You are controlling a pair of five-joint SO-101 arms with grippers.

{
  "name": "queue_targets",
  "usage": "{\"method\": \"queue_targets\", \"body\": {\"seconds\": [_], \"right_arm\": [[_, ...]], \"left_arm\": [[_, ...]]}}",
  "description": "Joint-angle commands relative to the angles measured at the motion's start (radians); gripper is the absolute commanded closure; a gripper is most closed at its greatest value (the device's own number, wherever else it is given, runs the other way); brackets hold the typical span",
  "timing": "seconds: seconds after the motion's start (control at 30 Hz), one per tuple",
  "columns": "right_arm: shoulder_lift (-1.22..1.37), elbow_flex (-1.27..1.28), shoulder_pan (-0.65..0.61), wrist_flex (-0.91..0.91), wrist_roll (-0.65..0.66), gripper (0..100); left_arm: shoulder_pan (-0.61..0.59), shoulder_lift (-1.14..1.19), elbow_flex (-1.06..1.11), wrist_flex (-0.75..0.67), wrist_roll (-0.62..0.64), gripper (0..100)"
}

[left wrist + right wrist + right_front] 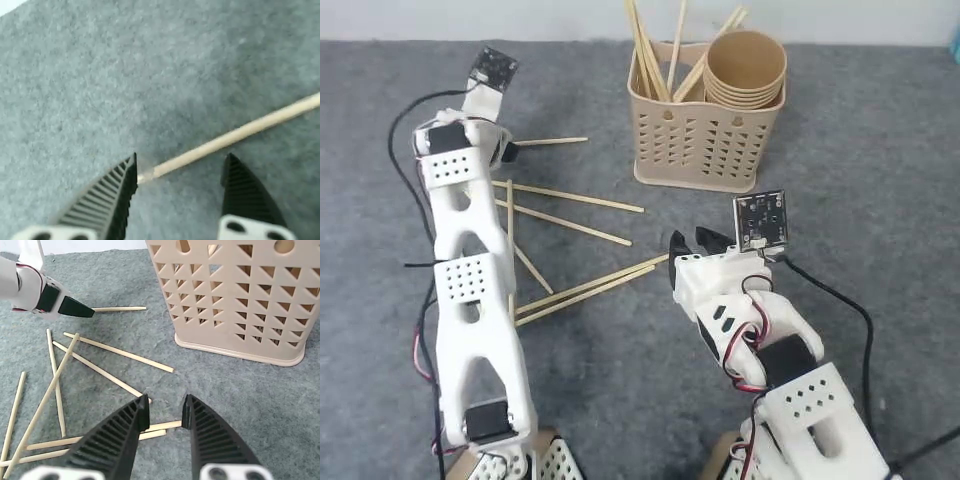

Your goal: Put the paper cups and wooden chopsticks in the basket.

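wooden chopsticks (566,223) lie scattered on the grey mat (880,150), with more standing in the basket (692,150) beside stacked paper cups (747,60). we note the left gripper (181,162) released, straddling a single chopstick (235,134); right gripper (165,405) released, empty.

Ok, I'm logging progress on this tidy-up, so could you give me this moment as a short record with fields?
Surface: grey carpet
Container: basket, upright, holding stacked paper cups and standing chopsticks
Outside: several loose chopsticks lying on the carpet between the arms
Left arm: left gripper open, low, around the end of a single chopstick
Right arm: right gripper open above the ends of a chopstick pair
Remaining: the loose chopsticks
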Motion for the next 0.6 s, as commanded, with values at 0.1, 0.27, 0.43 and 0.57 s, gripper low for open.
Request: {"method": "queue_targets", "body": {"seconds": [0.1,0.27,0.43,0.57], "right_arm": [[-0.016,-0.071,0.005,0.005,0.009,88.4],[-0.015,-0.071,0.005,0.005,0.009,88.4],[-0.015,-0.071,0.005,0.005,0.009,88.4],[-0.015,-0.071,0.005,0.005,0.009,88.4]], "left_arm": [[0.003,0.072,-0.001,-0.117,-0.014,77],[0.014,0.117,-0.001,-0.069,-0.110,97],[-0.003,0.114,-0.007,-0.008,-0.110,99],[-0.006,0.041,-0.007,0.118,-0.110,99]]}}
